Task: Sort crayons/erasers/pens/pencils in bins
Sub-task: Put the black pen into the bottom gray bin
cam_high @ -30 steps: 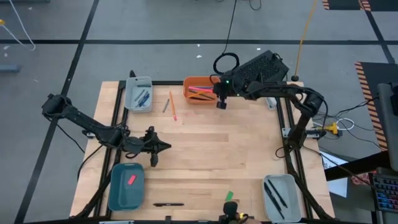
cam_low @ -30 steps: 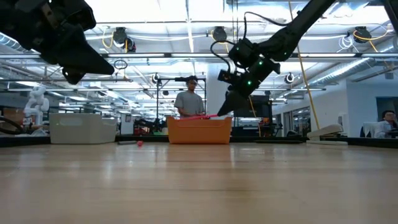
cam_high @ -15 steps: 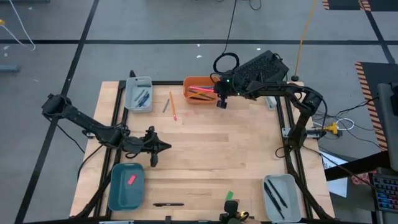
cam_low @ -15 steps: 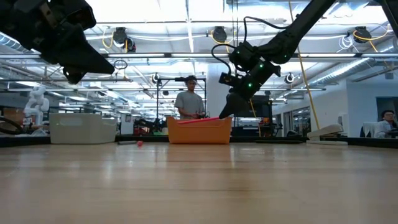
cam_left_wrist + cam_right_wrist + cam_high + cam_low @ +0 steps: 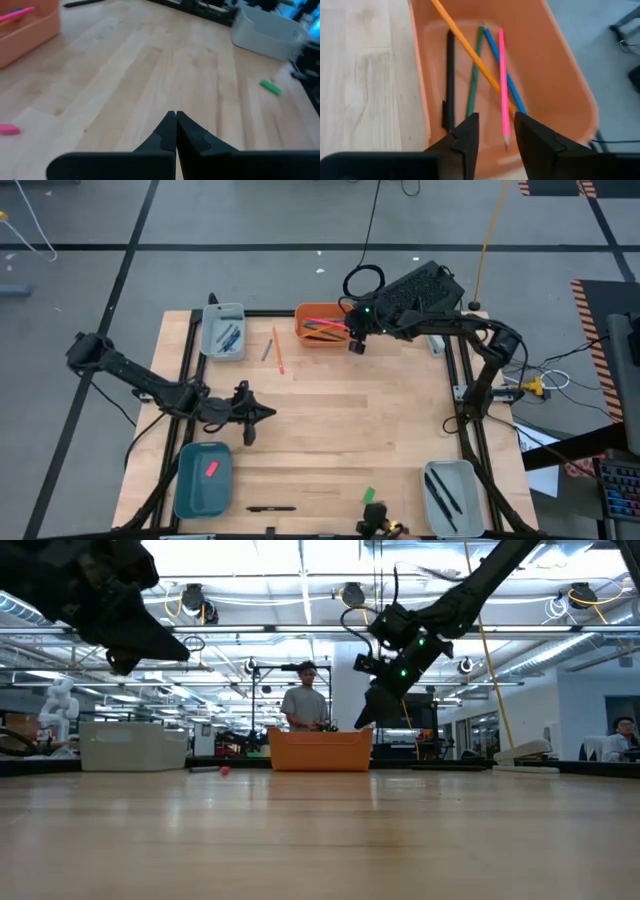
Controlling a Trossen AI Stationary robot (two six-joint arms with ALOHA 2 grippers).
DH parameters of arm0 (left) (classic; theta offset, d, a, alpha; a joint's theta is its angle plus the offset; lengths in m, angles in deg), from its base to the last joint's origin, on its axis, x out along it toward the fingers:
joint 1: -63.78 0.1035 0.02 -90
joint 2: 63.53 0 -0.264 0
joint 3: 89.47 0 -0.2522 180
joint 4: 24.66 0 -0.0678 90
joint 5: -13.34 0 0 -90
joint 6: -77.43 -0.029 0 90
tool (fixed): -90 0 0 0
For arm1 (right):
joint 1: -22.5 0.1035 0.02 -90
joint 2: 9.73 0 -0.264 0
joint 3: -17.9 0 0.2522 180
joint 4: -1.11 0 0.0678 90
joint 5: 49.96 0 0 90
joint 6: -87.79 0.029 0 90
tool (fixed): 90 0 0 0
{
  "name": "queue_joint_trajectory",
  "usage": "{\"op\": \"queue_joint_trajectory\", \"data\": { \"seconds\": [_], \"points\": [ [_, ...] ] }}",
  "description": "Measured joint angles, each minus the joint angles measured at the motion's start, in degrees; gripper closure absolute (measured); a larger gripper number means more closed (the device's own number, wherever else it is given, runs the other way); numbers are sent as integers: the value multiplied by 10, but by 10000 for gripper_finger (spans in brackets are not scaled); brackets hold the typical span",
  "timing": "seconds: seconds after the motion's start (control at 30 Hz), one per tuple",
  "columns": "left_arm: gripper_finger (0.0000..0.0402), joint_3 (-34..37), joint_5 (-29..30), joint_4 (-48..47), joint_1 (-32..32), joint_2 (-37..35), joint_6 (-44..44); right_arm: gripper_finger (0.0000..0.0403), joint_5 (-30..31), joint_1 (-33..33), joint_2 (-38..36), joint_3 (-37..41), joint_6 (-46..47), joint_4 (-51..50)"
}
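The orange bin [image 5: 318, 326] stands at the table's far edge and holds several pencils: a pink one [image 5: 502, 82], an orange one, a blue one, a green one, and a dark stick. My right gripper [image 5: 495, 131] hangs open over the bin's right end [image 5: 354, 345], touching nothing. The pink pencil's tip lies in the bin below the gap between the fingers. My left gripper [image 5: 262, 415] is shut and empty over the table's left middle. A green eraser [image 5: 368, 494] and a black pen [image 5: 270, 508] lie near the front edge.
An orange pencil [image 5: 277, 350] and a short grey stick [image 5: 267, 351] lie left of the orange bin. There is a grey bin with crayons [image 5: 223, 332] at far left, a teal bin with a pink eraser [image 5: 203, 478] at near left, and a grey bin with pens [image 5: 450, 490] at near right.
The pink pencil lay across the orange bin's rim in the low view. It tipped and then dropped out of sight into the bin. My right gripper has stayed over the bin's right end.
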Motion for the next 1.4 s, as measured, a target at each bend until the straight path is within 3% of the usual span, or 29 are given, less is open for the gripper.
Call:
{"op": "queue_joint_trajectory", "data": {
  "seconds": [0.13, 0.3, 0.47, 0.67, 0.9, 1.13, 1.27, 1.4],
  "points": [
    [401, 0, -24, 2, 39, 0, 8, 290, 40, 18, -57, 0, -6, -26],
    [401, 0, -57, -1, 93, 0, -20, 339, 45, 62, -156, 24, -5, -62],
    [401, -19, -60, -37, 133, 17, -62, 396, 31, 117, -257, 138, 42, -5],
    [401, -80, -61, -112, 169, 82, -86, 396, 48, 173, -359, 293, 135, 64],
    [401, -94, -66, -104, 177, 150, -101, 402, 136, 161, -444, 333, 230, -94],
    [401, -93, -71, -58, 177, 188, -82, 402, 155, 131, -432, 319, 228, -117],
    [401, -93, -71, -32, 184, 197, -86, 402, 131, 41, -357, 257, 216, -168],
    [401, -93, -71, -27, 189, 196, -86, 403, 84, -25, -245, 161, 147, -212]
  ]
}}
